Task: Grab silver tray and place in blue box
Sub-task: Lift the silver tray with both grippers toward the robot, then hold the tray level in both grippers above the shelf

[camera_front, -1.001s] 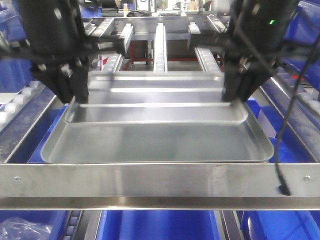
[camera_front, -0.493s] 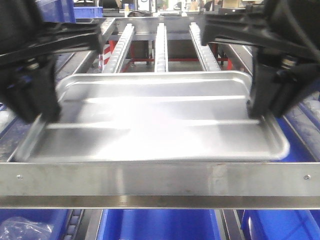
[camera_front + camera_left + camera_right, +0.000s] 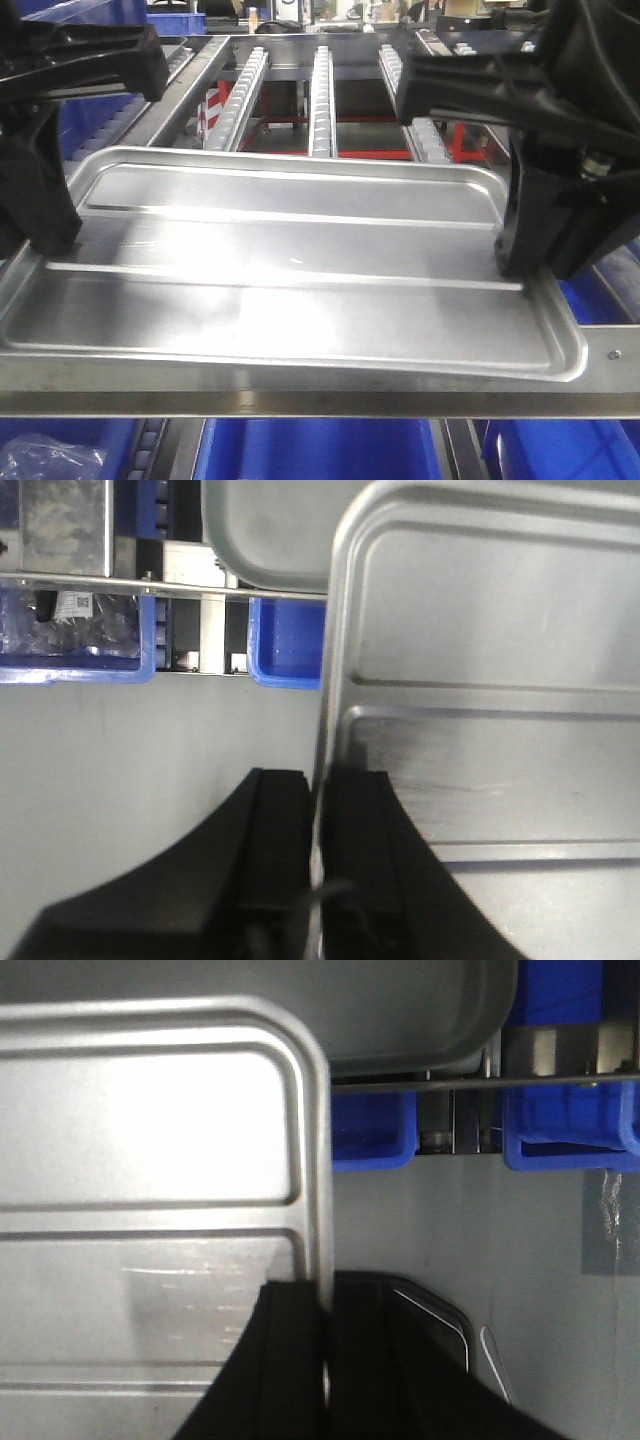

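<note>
Bright glare washes the silver tray (image 3: 300,290) — foreground soft.

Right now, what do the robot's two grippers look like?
Both are matte black. The left gripper has two flat, square-tipped fingers flaring into a curved body; the right gripper looks the same. From the front, the housings are blocky and angular. No markings show; the silver tray's rim sits between the left fingers.

the silver tray (image 3: 300,270) is bright polished metal, smooth, with hazy glare and faint fine scratches across its centre; the left gripper (image 3: 318,785) and right gripper (image 3: 325,1300) look matt black plastic; the blue box (image 3: 320,450) is smooth, slightly glossy plastic; the frame bar (image 3: 300,385) is satin brushed metal
</note>
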